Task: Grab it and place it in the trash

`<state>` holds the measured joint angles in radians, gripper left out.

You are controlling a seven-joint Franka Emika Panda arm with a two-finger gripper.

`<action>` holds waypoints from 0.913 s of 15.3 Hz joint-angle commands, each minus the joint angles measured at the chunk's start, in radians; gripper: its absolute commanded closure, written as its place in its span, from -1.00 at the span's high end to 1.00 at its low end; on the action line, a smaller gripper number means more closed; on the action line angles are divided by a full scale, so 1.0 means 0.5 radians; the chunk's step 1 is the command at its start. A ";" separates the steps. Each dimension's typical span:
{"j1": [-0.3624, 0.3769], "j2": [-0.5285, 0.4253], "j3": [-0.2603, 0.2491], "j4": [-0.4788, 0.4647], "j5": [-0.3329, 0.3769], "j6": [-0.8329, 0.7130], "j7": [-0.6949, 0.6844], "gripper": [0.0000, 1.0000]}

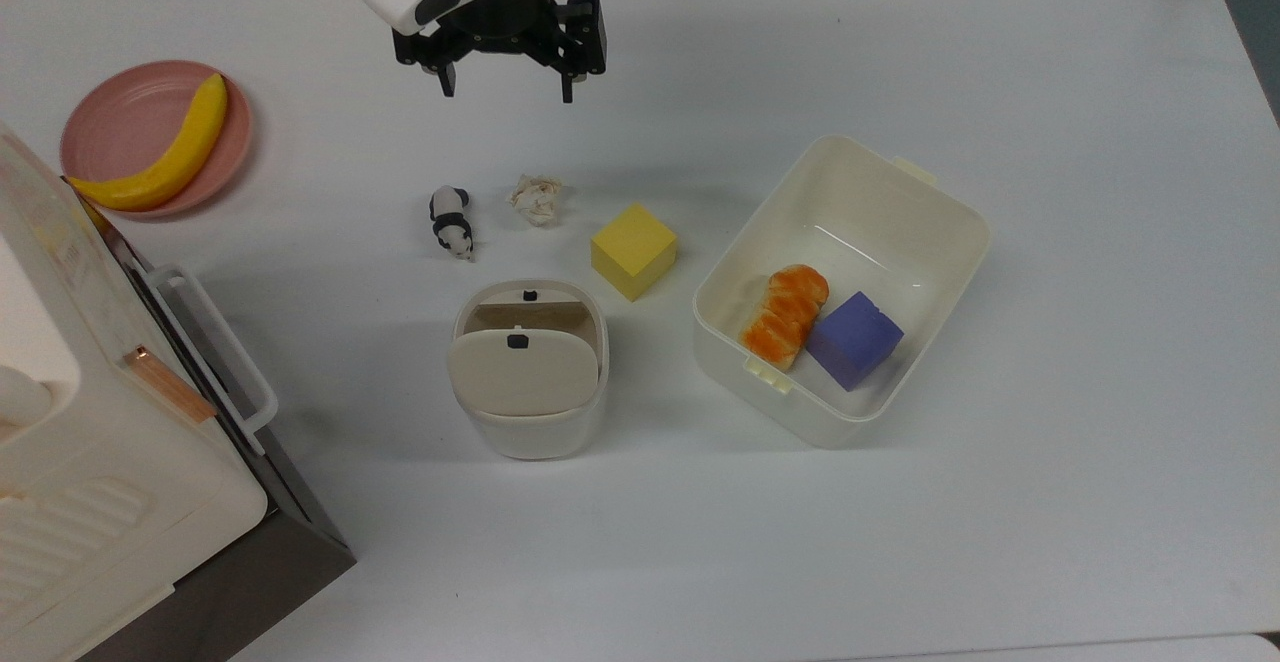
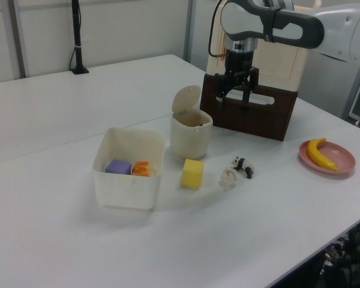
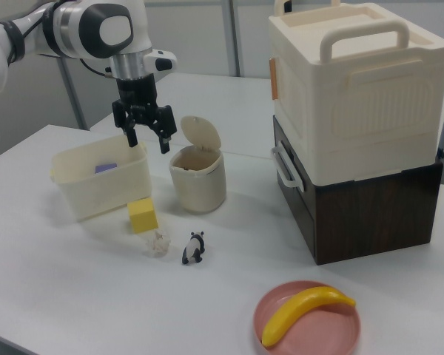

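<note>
The crumpled off-white paper wad (image 1: 537, 199) lies on the white table between a panda figure (image 1: 452, 222) and a yellow cube (image 1: 633, 249). It shows again in the left view (image 2: 228, 177) and the right view (image 3: 158, 242). The small cream trash bin (image 1: 530, 432) stands just in front of the wad in the top view, its flap lid tipped up and its brownish inside showing (image 2: 191, 135) (image 3: 197, 185). My gripper (image 1: 507, 90) hangs open and empty in the air above the table, beyond the wad toward the top view's upper edge (image 2: 234, 99) (image 3: 147, 144).
A larger cream tub (image 1: 960, 232) at the top view's right holds an orange bread toy (image 1: 785, 317) and a purple cube (image 1: 853, 339). A pink plate (image 1: 120, 112) with a banana (image 1: 160, 157) sits at the top view's left. A cream box stacked on a brown case (image 1: 90, 442) fills the lower left.
</note>
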<state>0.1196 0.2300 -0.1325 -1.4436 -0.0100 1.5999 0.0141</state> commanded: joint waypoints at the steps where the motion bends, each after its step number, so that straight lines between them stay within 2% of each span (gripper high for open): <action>1: 0.009 -0.046 -0.002 -0.055 -0.008 -0.024 0.039 1.00; 8: 0.012 -0.024 0.001 -0.070 -0.002 -0.015 0.018 1.00; 14: 0.015 -0.021 0.001 -0.180 -0.011 -0.009 -0.212 1.00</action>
<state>0.1212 0.2383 -0.1304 -1.4815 -0.0100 1.5999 -0.0458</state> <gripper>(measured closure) 0.000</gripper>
